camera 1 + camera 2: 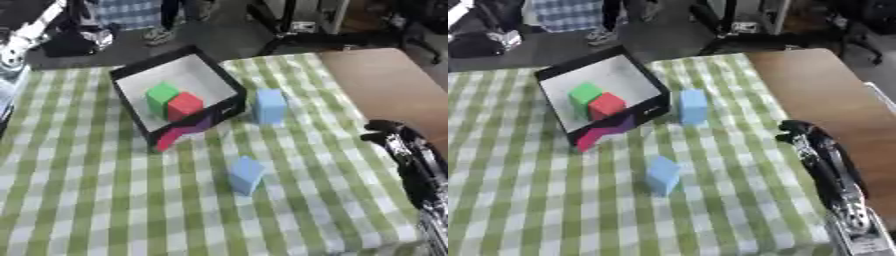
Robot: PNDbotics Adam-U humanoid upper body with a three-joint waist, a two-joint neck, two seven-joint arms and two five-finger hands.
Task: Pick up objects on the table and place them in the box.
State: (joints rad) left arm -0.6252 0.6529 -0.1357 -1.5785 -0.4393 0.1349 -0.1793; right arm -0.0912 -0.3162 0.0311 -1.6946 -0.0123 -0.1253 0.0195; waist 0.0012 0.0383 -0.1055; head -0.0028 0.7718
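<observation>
Two blue blocks: out on the cloth, well apart from each other; far blue block (269,105) upright just beside the box's right wall, near blue block (246,174) tilted, toward the middle of the table
Surface: green-and-white checked tablecloth (105,200) over the table; bare brown tabletop (394,90) showing past the cloth's right edge
Box (131,95): black walls, pale floor, at the far middle of the cloth
Inside the box: green block (161,94) and red block (185,105), touching, side by side
Under the box's front edge: magenta piece (171,138) with a dark purple part beside it, shape unclear
Room: grey floor behind the table, dark chairs and equipment, legs of a person beside a blue checked tablecloth at the far edge
Right hand (796,129): dark, at the right edge of the cloth, holding nothing; open or curled, cannot tell
Both eye views: silver-and-black forearm (842,200) running down to the lower right corner
Both eye views: white and silver machine part (22,40) at the upper left corner
Writing: none legible
</observation>
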